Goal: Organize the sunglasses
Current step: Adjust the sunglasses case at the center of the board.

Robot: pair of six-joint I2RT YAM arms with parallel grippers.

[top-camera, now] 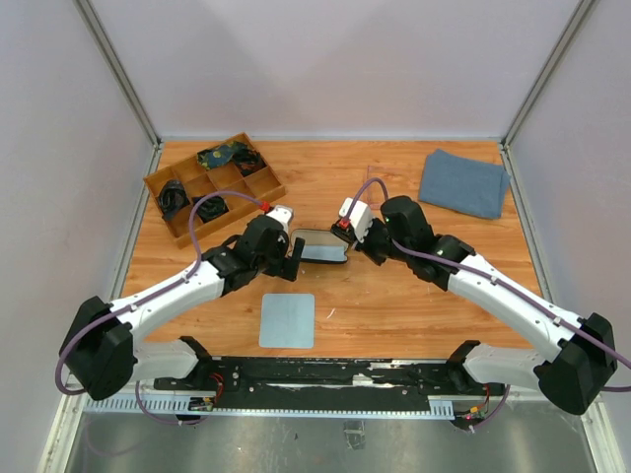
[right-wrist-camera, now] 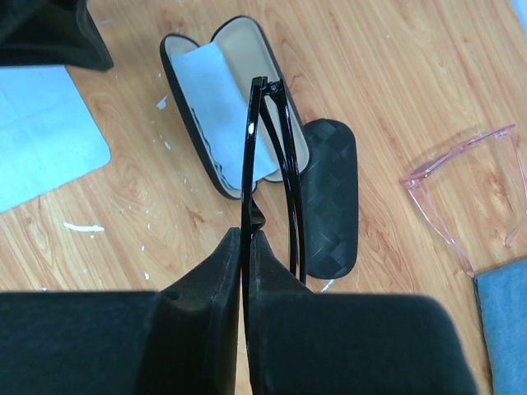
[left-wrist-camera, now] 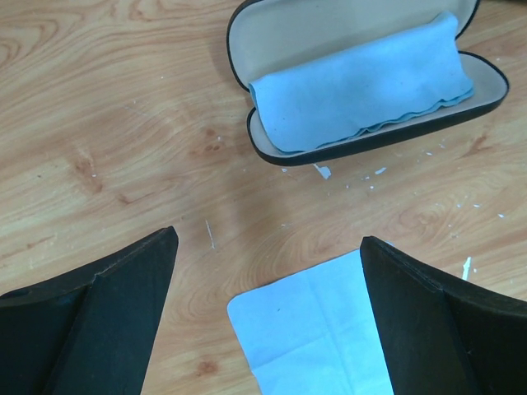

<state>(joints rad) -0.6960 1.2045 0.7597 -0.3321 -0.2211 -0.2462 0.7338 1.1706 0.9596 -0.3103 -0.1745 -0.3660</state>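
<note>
Our right gripper pinches the thin black-framed sunglasses over the open black oval case; next we lower them in, while our left gripper gapes.

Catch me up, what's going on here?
The right gripper is shut on the folded black sunglasses, holding them at the open case, which has a blue cloth lying inside. The left gripper hangs open beside that case, above a second cloth flat on the table, holding nothing. The pink glasses lie on the table near a closed case, with neither gripper on them.
</note>
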